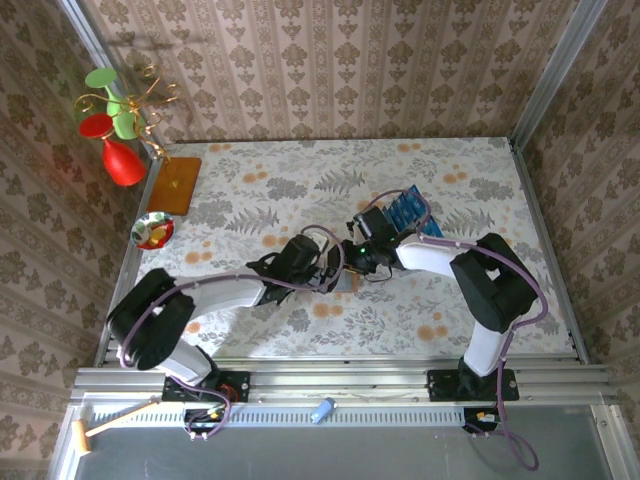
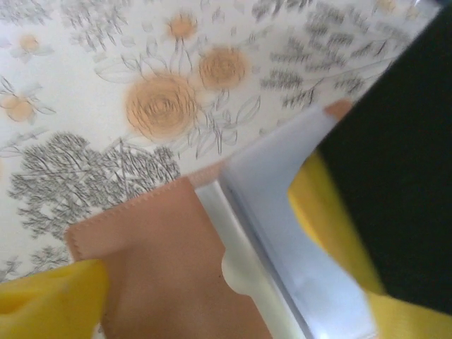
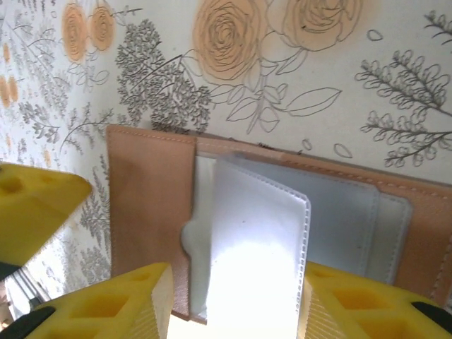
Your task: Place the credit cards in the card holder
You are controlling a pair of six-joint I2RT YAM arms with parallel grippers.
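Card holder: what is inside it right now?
The card holder lies open on the table, showing greyish clear sleeves, with one leaf standing up. The sleeves in sight look empty. Whatever lies behind the raised leaf or deeper in the pockets is covered.

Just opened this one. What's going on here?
Both arms meet mid-table over the card holder, which lies open on the floral table. The left gripper stands wide open across its brown flap. The right gripper, jaws apart, straddles a raised clear sleeve. The blue credit cards lie in a pile farther back, and neither gripper holds one.
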